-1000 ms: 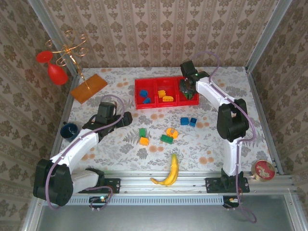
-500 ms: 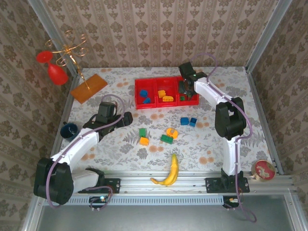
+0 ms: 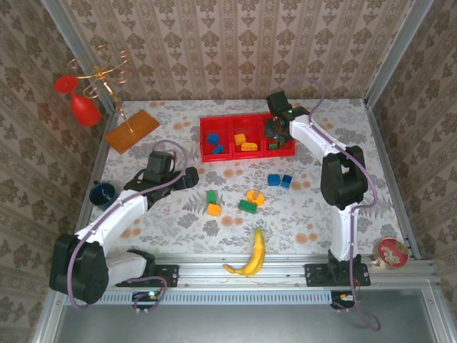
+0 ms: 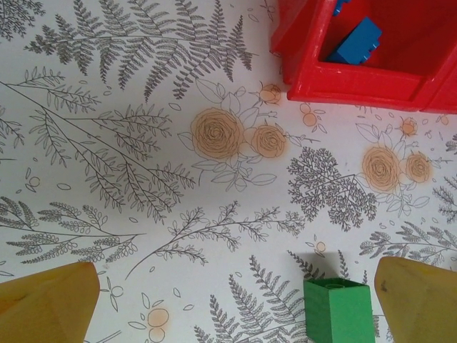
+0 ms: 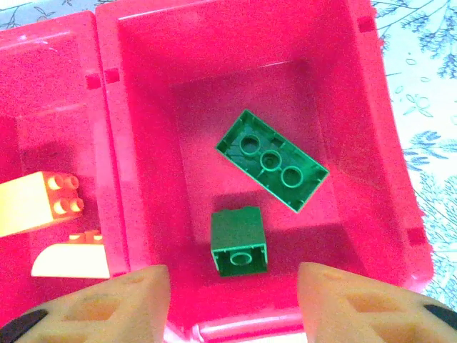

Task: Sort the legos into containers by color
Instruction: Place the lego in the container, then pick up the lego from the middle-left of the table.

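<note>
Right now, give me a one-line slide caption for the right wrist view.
Right hand open over the red tray's end compartment holding two green legos, yellow legos next door.

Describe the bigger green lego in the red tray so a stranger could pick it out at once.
Start at the long red tray at the far middle of the table and take its right-end compartment. Of two green legos there, it is the long brick lying slantwise, underside up with three round tubes showing, unlike the small square brick beside it.
</note>
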Motion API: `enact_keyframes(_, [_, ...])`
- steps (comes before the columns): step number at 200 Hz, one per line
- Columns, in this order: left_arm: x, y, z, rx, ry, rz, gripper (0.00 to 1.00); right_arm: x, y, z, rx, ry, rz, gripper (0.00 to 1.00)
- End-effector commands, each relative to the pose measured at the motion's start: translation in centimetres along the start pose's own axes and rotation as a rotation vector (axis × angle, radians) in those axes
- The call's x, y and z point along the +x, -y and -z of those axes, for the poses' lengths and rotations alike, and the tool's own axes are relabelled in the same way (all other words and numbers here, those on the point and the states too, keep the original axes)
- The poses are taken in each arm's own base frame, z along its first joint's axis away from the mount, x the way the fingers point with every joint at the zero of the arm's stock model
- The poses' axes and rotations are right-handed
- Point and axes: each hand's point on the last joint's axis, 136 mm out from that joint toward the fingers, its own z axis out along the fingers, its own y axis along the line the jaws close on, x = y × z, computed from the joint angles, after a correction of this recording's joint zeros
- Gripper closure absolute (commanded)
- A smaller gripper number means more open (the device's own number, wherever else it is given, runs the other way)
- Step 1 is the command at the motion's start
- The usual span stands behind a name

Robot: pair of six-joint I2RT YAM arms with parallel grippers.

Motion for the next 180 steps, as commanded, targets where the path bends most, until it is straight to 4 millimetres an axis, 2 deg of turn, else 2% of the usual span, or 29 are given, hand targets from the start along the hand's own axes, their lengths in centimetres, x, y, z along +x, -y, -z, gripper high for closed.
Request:
enact_keyframes(1, [0.0,0.5,0.2,-0.001,-0.011,-0.032,0.0,-0.8,0.3,3.5,-0.015,0.054,0.005,0.46])
enact_keyframes(52, [1.2,0.7,0.3,-0.025,-0.035,-0.031,0.0,2.1,1.7,5.8,-0.013,0.044,-0.017,0.3])
enact_keyframes(60, [2.0,1.5,0.4,-0.018,-0.051,-0.051,0.0,2.7,2.0,6.1,-0.013,0.04,-0.024,0.28])
enact_keyframes(90, [4.1,2.5,0.9,-0.028,-0.078,-0.081,0.0,4.8,2.9,7.4,-0.013,0.035,-0.045,0.14])
enact_keyframes(109, [5.2,3.3,1.3,-0.027,-0.085,-0.101,0.0,6.3,3.4,8.2,-0.014,0.04,-0.063,0.0])
enact_keyframes(180, [8.9,5.5,1.3,-0.02,-0.145,-0.151,0.0,9.8,5.9,10.1,0.04,0.03,-0.125,0.0])
